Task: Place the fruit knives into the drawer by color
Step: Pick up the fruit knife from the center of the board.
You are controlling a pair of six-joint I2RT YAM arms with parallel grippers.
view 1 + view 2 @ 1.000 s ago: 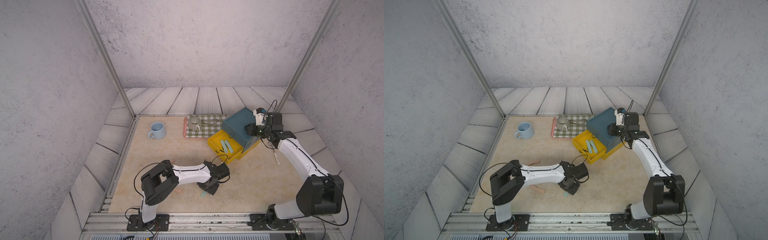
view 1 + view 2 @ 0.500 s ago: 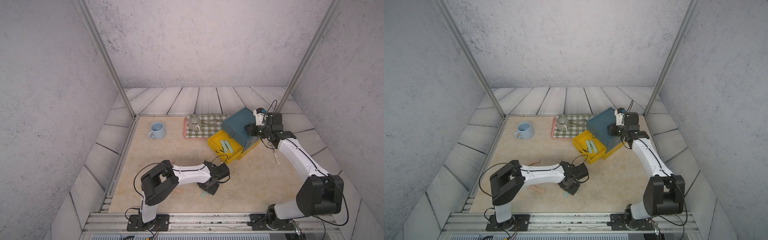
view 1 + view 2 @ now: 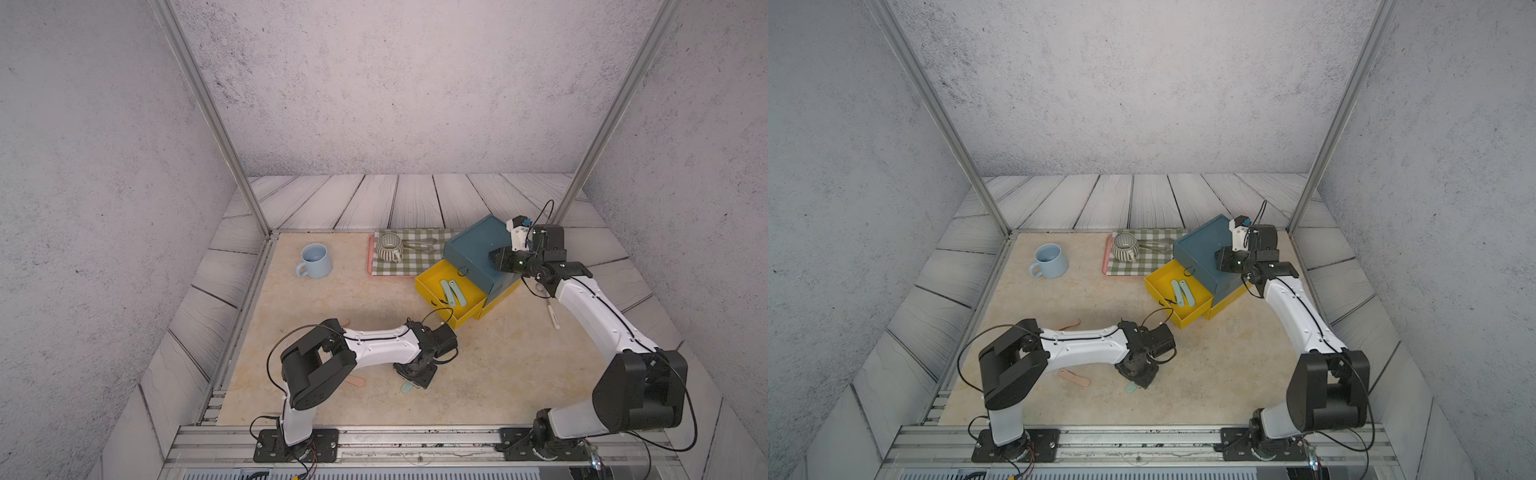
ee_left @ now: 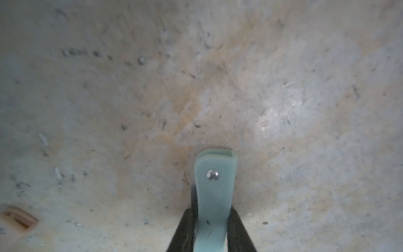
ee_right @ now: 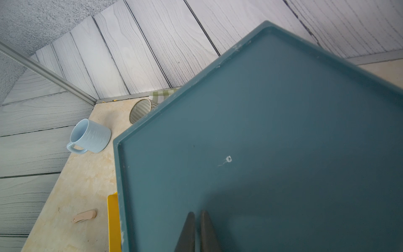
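unmoved, left hand (image 4: 211,216) grips one teal knife (image 4: 216,192), two in drawer (image 3: 473,249), right hand (image 5: 197,215) closed.

You have, in both top views:
- pale blue ceramic mug (image 3: 316,259), left of centre
- ribbed grey-green cup (image 3: 388,246) on green checkered cloth (image 3: 409,262) over pink tray (image 3: 369,259), centre
- thin white stick (image 3: 552,316), right (top left view only)

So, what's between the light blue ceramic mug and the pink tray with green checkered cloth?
Nothing; bare beige tabletop between mug and tray, in both top views.
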